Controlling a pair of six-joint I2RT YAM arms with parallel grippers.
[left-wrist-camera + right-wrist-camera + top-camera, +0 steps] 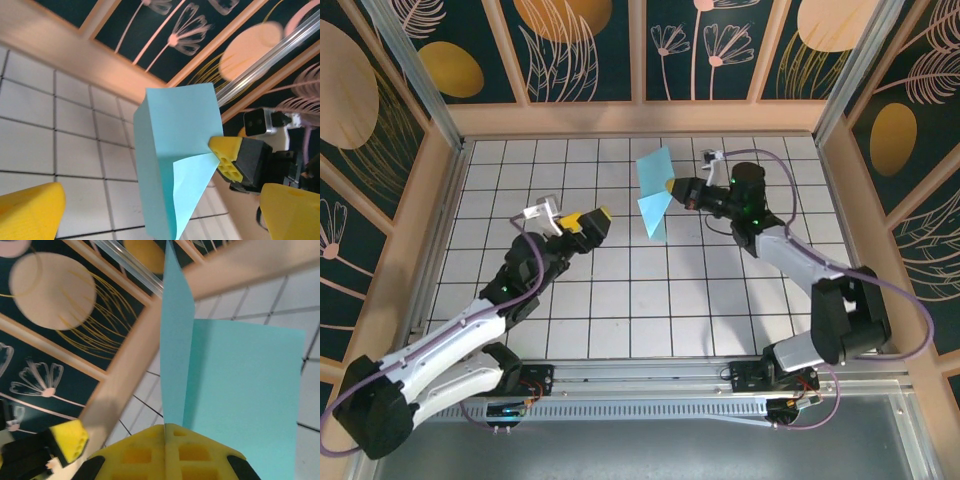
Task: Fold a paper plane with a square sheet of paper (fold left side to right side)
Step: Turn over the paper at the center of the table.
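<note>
My right fingers (672,187) pinch the half-folded square sheet of paper (653,200), up in the top view's upper middle. My left fingers (592,220) are wide and empty, just left of it. I think we're mid-fold. Next, close my left fingers on it too, while it's still held up.

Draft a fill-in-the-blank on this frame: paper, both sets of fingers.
1. The right gripper has its fingers ___ on the sheet of paper.
2. The left gripper has its fingers ___ and holds nothing.
3. The fingers on both grippers are ___ in colour.
Missing words: shut; open; yellow.
</note>
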